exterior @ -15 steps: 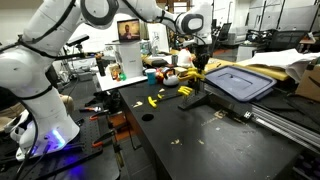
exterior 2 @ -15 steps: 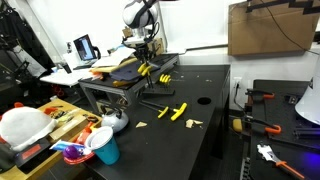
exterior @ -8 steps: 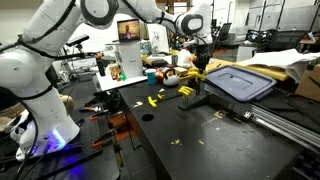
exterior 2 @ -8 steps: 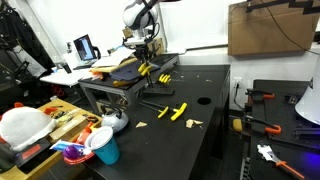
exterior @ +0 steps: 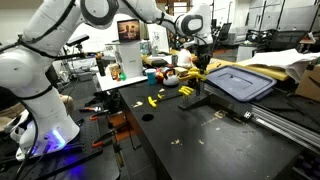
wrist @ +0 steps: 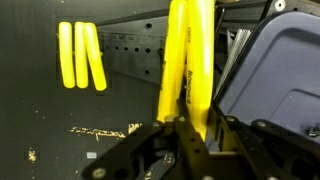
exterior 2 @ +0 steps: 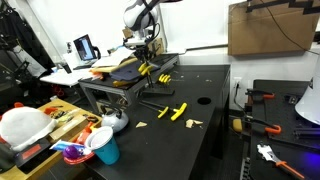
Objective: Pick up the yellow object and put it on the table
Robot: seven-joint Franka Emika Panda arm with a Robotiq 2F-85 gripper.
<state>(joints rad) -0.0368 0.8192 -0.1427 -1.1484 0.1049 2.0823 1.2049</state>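
Observation:
My gripper (exterior: 200,64) hangs over the edge of a raised metal rack, beside a grey lid (exterior: 240,82); it also shows in an exterior view (exterior 2: 146,60). In the wrist view its fingers (wrist: 190,135) are shut on the yellow object (wrist: 188,60), whose long yellow bars stick out past the jaws. I cannot make out the dark shaft. The yellow object shows just below the fingers in both exterior views (exterior: 197,73) (exterior 2: 145,69). It is held above the black table (exterior: 200,140) (exterior 2: 205,95), not touching it.
Smaller all-yellow pieces lie on the black table (exterior: 155,100) (exterior 2: 178,111) (wrist: 80,55). A mustard cloth (exterior: 275,70) lies behind the grey lid. A cluttered white desk (exterior: 130,75) stands behind. A round hole (exterior 2: 203,99) is in the tabletop.

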